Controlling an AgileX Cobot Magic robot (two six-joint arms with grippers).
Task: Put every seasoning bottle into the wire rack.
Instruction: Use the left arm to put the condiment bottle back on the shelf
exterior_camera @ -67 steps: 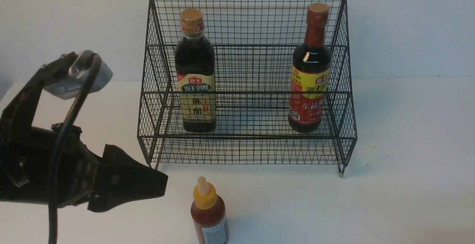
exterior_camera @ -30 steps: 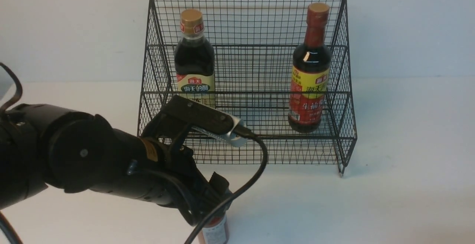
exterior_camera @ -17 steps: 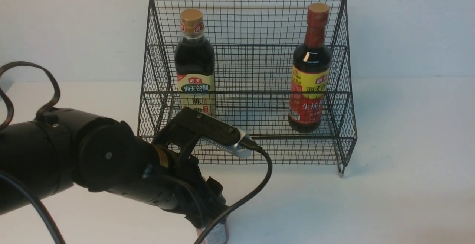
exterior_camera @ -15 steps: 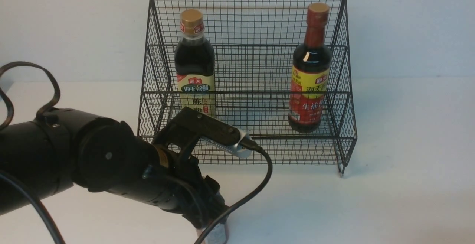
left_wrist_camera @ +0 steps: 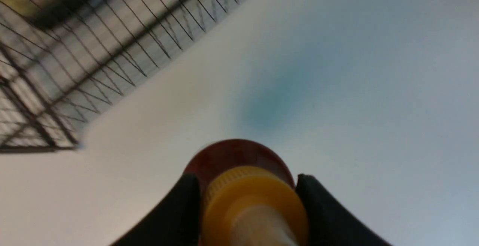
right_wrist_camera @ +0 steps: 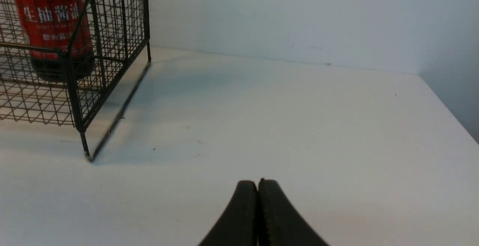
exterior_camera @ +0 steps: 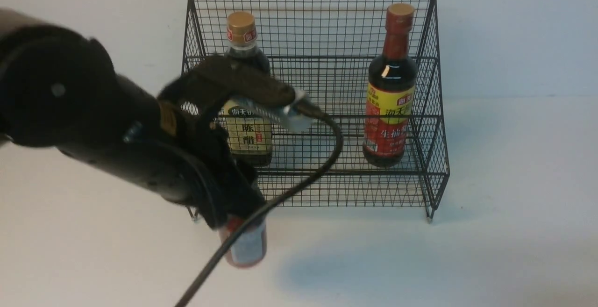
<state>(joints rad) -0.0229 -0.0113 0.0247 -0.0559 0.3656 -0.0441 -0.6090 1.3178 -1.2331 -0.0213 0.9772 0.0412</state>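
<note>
One bottle outside the wire rack (exterior_camera: 318,173): the red sauce bottle (exterior_camera: 246,246), off the tabletop (exterior_camera: 355,260), gripped by the left claw (left_wrist_camera: 249,201). Wrist view: both fingers pressed against its sides at the yellow nozzle cap (left_wrist_camera: 258,205), nozzle between them. Right claw (right_wrist_camera: 257,186): jaws together, nothing between them.

Key relation: bottle hangs below the left claw, on the robot's side of the rack, lower than the shelf that carries the other two. Long axis near upright, base down; the arm comes in slantwise from the left. Left arm is the nearer one, being already on the bottle.

Rack contents: gold-capped vinegar bottle (exterior_camera: 247,139) toward the left end, partly behind the arm; red-necked soy sauce bottle (exterior_camera: 391,101) toward the right end. Both upright, wide gap between.

Judgement: two of three placed, transfer of the third under way. Next move probably needs lift over the front rail, then forward and leftward into the space left of the vinegar bottle, axis kept vertical. Risks: base catching the rail; the loose cable (exterior_camera: 299,188) snagging on mesh.
</note>
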